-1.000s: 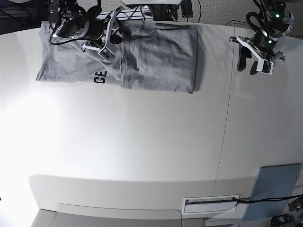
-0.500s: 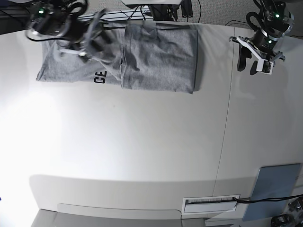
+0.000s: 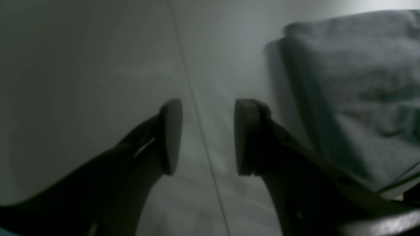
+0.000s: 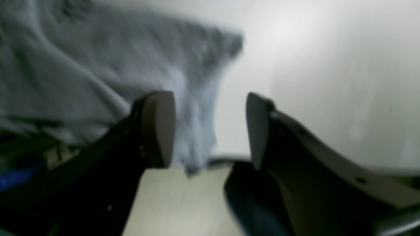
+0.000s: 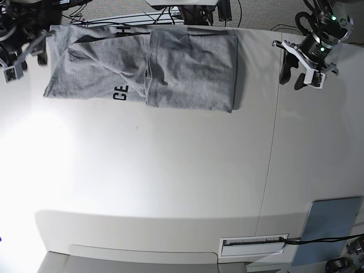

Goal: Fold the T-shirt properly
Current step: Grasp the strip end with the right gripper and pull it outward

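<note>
My right claw [image 5: 17, 57] has let go and swung off the T-shirt [image 5: 170, 68], now spread empty at the table's far-left edge, like my left claw [image 5: 301, 71] far right; the shirt lies part-folded, more folds due.

T-shirt [image 5: 170, 71] | black letters "CE" by fold; "H" at far edge

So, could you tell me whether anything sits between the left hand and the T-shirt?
Nothing visible does. The left hand hangs open over bare table, and only plain white surface separates it from the T-shirt.
</note>
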Motion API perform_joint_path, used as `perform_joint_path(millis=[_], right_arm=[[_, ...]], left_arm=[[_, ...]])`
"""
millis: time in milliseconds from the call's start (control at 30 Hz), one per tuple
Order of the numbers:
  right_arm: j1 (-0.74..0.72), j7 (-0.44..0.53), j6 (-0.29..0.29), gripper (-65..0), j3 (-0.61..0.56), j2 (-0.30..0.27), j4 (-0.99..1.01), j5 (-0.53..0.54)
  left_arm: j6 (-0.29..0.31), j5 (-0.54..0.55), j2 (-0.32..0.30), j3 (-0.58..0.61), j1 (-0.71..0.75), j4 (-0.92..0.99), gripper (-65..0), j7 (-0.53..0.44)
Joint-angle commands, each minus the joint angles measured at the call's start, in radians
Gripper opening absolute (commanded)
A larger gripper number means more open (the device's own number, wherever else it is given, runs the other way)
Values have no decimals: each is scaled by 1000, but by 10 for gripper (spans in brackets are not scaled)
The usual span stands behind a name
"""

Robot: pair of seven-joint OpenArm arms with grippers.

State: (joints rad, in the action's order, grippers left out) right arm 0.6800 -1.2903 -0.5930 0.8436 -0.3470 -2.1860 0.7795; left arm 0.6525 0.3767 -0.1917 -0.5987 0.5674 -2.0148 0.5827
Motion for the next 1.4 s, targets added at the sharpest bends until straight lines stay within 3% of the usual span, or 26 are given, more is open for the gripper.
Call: perform_joint_path(millis=[0, 100, 233, 367, 500, 767, 933, 1100, 1200, 1367], right_arm=[[5, -4, 12, -304, 9, -31, 24, 17], [4, -47, 25, -304, 9, -70, 141, 123], [-4, -42, 24, -304, 7, -102, 264, 155], [-64, -55, 16, -304, 5, -116, 393, 165], [-128, -106, -14, -304, -35, -116, 501, 257], [-186, -106, -12, -304, -216, -116, 616, 259], [-201, -106, -11, -304, -273, -116, 637, 256], [-201, -106, -12, -304, -272, -119, 637, 240], [-201, -106, -9, -304, -258, -156, 637, 232], [-201, -75, -10, -304, -145, -202, 637, 233]], left_arm=[[0, 19, -8, -6, 3, -17, -394, -21], [0, 28, -8, -6, 3, -17, -394, -14], [4, 29, -8, -6, 3, -17, -394, -14], [4, 29, -8, -6, 3, -17, -394, -14], [3, 28, -8, -6, 3, -17, -394, -14], [3, 28, -8, -6, 3, -17, -394, -14], [3, 27, -8, -6, 3, -17, -394, -14], [3, 27, -8, -6, 3, -17, -394, -13], [3, 27, -8, -6, 3, -17, -394, 3], [3, 27, -8, -6, 3, -17, -394, 28]])
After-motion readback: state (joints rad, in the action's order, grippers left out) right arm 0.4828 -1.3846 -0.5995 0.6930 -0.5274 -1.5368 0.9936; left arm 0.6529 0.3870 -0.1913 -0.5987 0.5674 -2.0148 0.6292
